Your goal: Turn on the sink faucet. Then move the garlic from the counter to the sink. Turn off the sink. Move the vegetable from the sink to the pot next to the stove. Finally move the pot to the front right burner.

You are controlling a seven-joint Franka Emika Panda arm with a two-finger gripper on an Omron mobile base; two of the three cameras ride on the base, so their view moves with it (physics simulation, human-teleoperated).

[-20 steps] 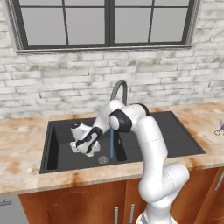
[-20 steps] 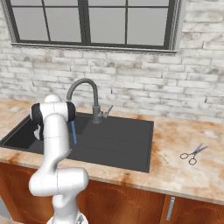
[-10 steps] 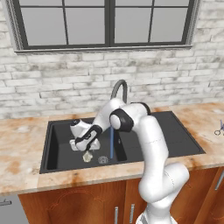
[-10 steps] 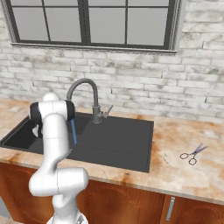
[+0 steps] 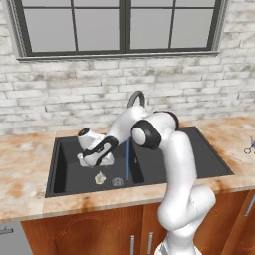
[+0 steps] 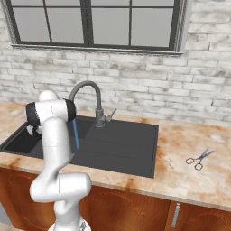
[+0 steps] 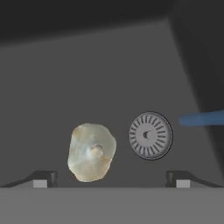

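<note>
Off-white garlic (image 7: 91, 152) on sink (image 7: 109, 78) floor, tip toward camera, beside drain (image 7: 150, 135)

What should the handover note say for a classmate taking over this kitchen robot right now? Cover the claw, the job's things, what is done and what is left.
Claw: open, holding nothing, above the sink floor.
Garlic: lying loose on the floor of the sink, beside the round drain, not touching it.
Tap: on; a blue stream of water falls into the basin to the drain's side, not onto the garlic.
Done: water turned on, garlic moved into the sink.
Left: turn the tap off by its side lever, carry the garlic to the pot, then put the pot on the front right burner.
Scissors lie on the counter; leave them.
</note>
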